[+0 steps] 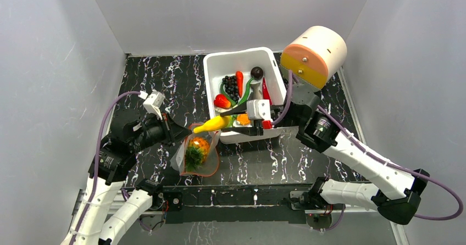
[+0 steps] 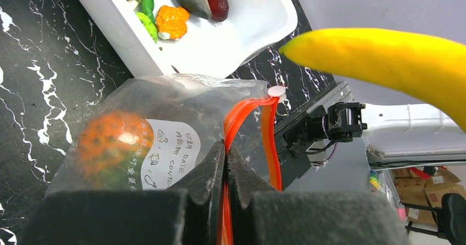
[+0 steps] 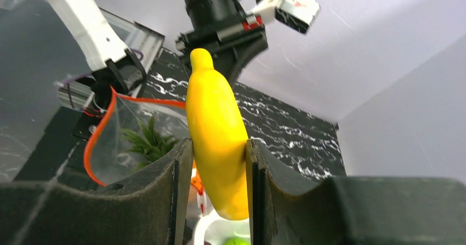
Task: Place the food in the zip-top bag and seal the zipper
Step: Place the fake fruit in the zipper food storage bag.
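Foam pads of my right pincer (image 3: 218, 146) sit closest, clamped on the banana (image 3: 214, 107) across its thicker half. The fruit sticks straight out ahead of me, its long axis running from my pads toward my left arm.

Just below and to one side of that free tip gapes the zip-top bag (image 2: 181, 99), its mouth turned my way, with the pineapple (image 2: 110, 143) already inside and its green leaves showing through the opening. My left pincer (image 2: 226, 151) is pressed together on the zipper (image 2: 244, 110), pinching one lip of the red-orange strip and holding it up while the bag's belly rests on the table (image 1: 308, 162).

As I judge it, the banana lies nearly level above the mouth rather than aimed into it, so the tip must dip down into the opening before my right pads let go. The rest of the food lies in the white bin (image 1: 217, 63) below my right pincer.
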### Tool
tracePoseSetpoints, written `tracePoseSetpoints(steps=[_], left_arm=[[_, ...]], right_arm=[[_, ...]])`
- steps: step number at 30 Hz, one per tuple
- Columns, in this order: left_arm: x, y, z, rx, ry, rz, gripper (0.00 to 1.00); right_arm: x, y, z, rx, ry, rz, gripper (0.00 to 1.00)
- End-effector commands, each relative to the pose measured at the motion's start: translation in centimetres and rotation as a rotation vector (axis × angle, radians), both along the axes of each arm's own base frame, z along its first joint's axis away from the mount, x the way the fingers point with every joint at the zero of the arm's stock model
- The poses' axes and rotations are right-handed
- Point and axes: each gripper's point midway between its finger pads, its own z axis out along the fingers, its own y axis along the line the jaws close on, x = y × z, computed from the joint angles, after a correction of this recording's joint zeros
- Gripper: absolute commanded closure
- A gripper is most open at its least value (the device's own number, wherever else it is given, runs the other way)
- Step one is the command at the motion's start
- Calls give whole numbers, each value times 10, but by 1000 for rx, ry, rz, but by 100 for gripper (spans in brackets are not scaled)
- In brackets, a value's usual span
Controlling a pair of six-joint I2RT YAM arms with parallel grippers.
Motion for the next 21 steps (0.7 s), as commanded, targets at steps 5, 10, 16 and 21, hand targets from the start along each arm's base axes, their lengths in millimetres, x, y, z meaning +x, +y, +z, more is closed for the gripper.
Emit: tracePoseSetpoints(steps=[5,10,16,21], left_arm=[[-5,-10,6,-54,13,-48,100],[-6,-11,9,-59,9,-62,100],[-9,-12,6,-55,21,-77,100],[-11,-12,11,-61,11,-81,100]], right_arm=[[-48,19,34,117,-55,189,80],[-62,30,27,110,-54,253,80],[-62,44,0,42,-89,270,80],[-51,55,-32,-56,-131,253,80]])
